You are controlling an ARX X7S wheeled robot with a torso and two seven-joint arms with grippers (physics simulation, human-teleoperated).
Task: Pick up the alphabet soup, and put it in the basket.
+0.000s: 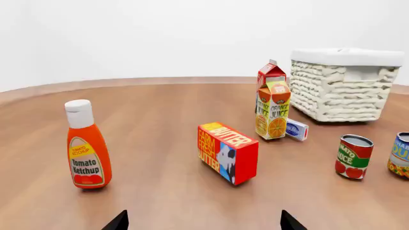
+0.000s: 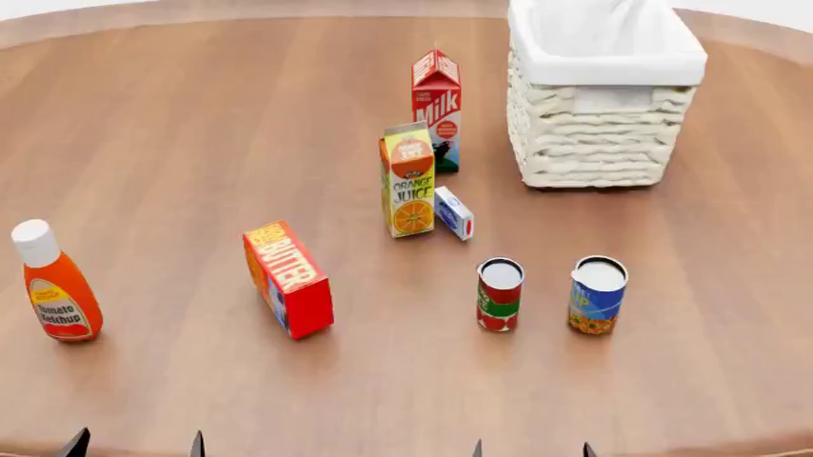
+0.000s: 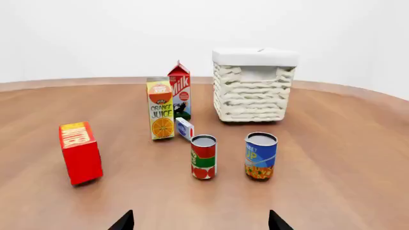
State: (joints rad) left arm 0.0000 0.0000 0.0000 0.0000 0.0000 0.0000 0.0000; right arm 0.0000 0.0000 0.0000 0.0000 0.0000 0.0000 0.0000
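Observation:
The alphabet soup (image 2: 597, 296) is a blue can with an orange-yellow lower band, standing upright on the wooden table, nearer me than the basket (image 2: 597, 133). It also shows in the right wrist view, alphabet soup (image 3: 261, 156), and at the edge of the left wrist view, alphabet soup (image 1: 401, 155). The basket (image 3: 253, 91) is pale woven wicker with a white lining. My left gripper (image 2: 136, 445) and right gripper (image 2: 531, 448) sit at the near table edge, both open and holding nothing. The right gripper (image 3: 199, 220) faces the cans; the left gripper (image 1: 203, 221) faces the butter box.
A red-and-green tomato can (image 2: 500, 294) stands just left of the soup. An orange juice carton (image 2: 408, 181), milk carton (image 2: 436, 107) and small white-blue box (image 2: 454, 212) stand left of the basket. A red butter box (image 2: 288, 279) and ketchup bottle (image 2: 55, 285) are further left.

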